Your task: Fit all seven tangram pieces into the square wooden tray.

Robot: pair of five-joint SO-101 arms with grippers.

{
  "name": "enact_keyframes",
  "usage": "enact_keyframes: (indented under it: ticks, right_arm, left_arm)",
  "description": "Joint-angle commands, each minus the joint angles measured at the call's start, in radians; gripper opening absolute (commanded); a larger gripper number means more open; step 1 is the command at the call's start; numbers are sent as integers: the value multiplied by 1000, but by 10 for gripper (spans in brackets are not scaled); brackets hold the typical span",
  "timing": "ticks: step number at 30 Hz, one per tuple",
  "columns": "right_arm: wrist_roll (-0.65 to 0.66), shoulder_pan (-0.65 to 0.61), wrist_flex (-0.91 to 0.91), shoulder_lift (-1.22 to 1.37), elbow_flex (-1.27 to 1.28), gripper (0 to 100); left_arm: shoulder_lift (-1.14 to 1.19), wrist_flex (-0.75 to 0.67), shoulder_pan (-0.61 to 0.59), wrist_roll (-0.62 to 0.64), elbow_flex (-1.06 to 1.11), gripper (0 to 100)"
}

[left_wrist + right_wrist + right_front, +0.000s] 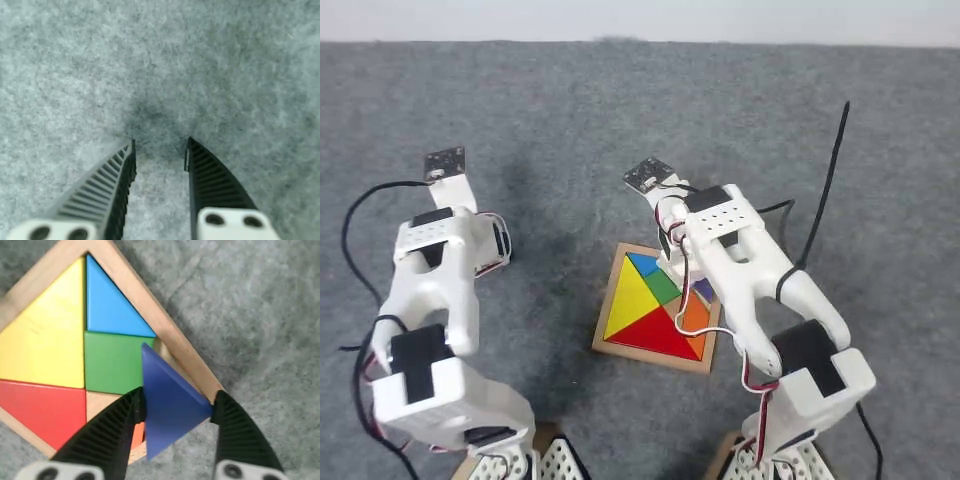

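Note:
The square wooden tray (pixel 609 312) lies on the grey carpet between the two arms. In it sit a large yellow triangle (pixel 45 340), a red triangle (pixel 40 407), a light blue triangle (pixel 110 300), a green square (pixel 112 362) and an orange piece (pixel 137 435). My right gripper (pixel 178 395) is opening around a dark blue triangle (pixel 170 400), tilted just above the tray's rim (pixel 165 325) and the bare wooden gap beside the green square. In the high view this piece (pixel 703 290) peeks out under the right arm. My left gripper (pixel 160 145) is open over bare carpet.
Grey carpet (pixel 550 130) covers the whole table. The left arm (pixel 435 270) stands well to the left of the tray. Black cables (pixel 825 190) trail beside the right arm.

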Motion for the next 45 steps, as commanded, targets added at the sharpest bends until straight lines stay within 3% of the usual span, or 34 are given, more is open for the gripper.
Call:
enact_keyframes:
  ticks: [1,11,21,31,45]
  right_arm:
    - [20,-4,16,-4,-48,267]
    - [-8,22,5,-33,-77,257]
    - [-83,101,-171,-21,-81,75]
    - [-38,107,-170,44,-26,70]
    - [-44,105,-229,-219,140,72]
  left_arm:
    - [-55,-17,11,2,-2,152]
    - [-55,-17,11,2,-2,152]
    - [-55,-18,12,2,-2,152]
    - [-55,-18,12,2,-2,152]
    - [-55,-18,12,3,-1,152]
